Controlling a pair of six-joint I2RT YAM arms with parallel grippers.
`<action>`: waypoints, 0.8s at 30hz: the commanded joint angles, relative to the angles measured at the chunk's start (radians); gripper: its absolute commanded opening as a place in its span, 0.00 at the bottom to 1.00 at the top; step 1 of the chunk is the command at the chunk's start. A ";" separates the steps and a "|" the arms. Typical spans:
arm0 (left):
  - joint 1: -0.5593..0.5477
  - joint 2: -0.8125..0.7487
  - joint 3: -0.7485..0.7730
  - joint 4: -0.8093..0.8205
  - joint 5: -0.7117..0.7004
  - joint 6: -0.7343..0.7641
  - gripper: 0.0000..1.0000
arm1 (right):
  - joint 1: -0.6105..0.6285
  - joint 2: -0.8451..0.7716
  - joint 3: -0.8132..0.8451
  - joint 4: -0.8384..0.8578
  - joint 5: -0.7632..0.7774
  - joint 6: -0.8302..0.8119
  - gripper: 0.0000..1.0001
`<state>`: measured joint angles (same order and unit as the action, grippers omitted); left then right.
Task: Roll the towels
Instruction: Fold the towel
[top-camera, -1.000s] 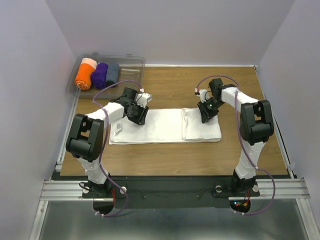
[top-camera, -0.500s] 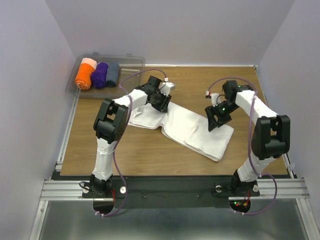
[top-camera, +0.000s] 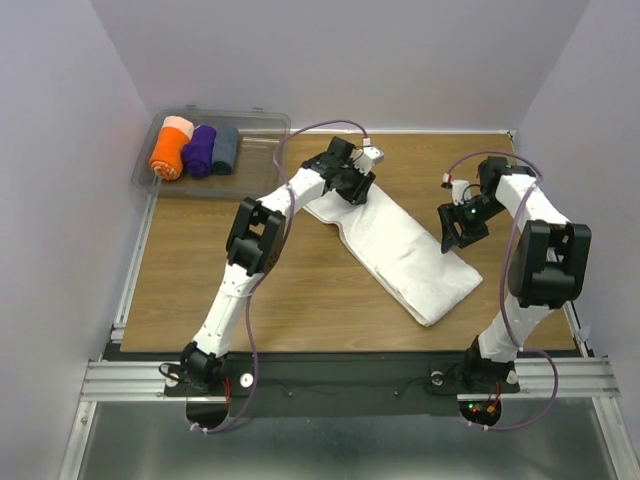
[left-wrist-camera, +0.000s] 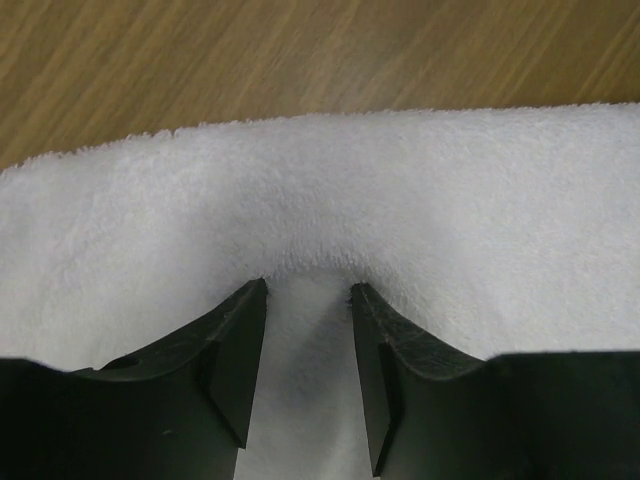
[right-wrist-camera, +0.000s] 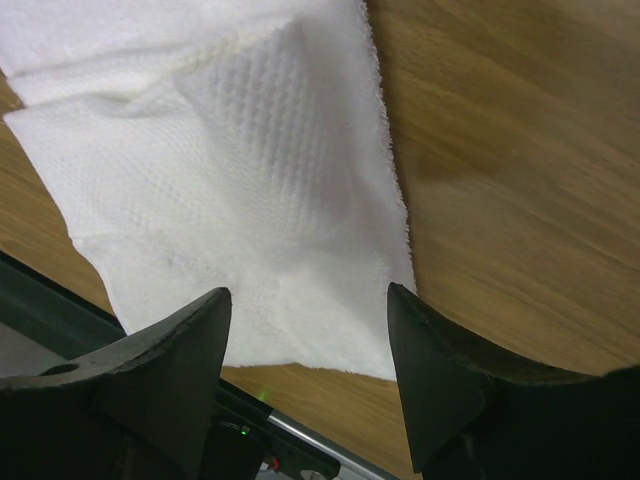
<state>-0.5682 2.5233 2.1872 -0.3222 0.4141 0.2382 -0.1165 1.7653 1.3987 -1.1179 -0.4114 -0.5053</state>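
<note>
**Left pincer** (left-wrist-camera: 308, 290): clamped on the towel (left-wrist-camera: 400, 180). Both dark fingers (left-wrist-camera: 235, 350) are close together, with a puckered ridge of white cloth nipped between their tips. In the top view this pincer (top-camera: 352, 185) sits at the towel's far end, near the middle of the tabletop's far edge.

**Left arm:** stretched long from its base at the near edge, running diagonally toward the far middle. A lilac cable arches over the wrist.

**Right pincer** (right-wrist-camera: 305, 300): fingers (right-wrist-camera: 180, 350) spread wide, with the towel (right-wrist-camera: 250, 170) lying flat below them. From above, this pincer (top-camera: 455, 235) is over the towel's right-hand margin, close to the tabletop's right edge.

**Right arm:** elbow raised by the right edge, forearm angled inward and tipped down.

**Towel** (top-camera: 400, 255): white, folded into a long band. It lies diagonally from the far middle toward the near-right corner and stops short of the near edge.

**Tabletop** (top-camera: 200, 290): wood grain.

**Clear bin** (top-camera: 265, 120): at the far-left corner. It holds an orange roll (top-camera: 168, 152), a purple roll (top-camera: 201, 150) and a grey-blue roll (top-camera: 226, 148) side by side.

**View notes:**
- The left wrist view alone shows the looped terry pile.
- The right wrist view alone shows a waffle-woven band across the towel's end, and stacked layers at the fold.
- Only the top view shows the bin and the towel's full diagonal line.
</note>
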 joint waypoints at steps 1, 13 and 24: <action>0.043 -0.070 0.033 0.057 -0.060 0.026 0.55 | 0.006 0.043 -0.020 0.023 0.017 -0.022 0.68; 0.185 -0.452 -0.352 0.069 0.067 -0.088 0.55 | 0.104 0.178 -0.156 0.109 0.014 0.024 0.57; 0.168 -0.546 -0.578 0.086 0.016 -0.114 0.50 | 0.340 0.198 -0.121 -0.041 -0.343 0.064 0.61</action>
<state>-0.3870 1.9579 1.6276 -0.2325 0.4557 0.1318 0.1333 1.9484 1.3003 -1.1095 -0.4931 -0.3920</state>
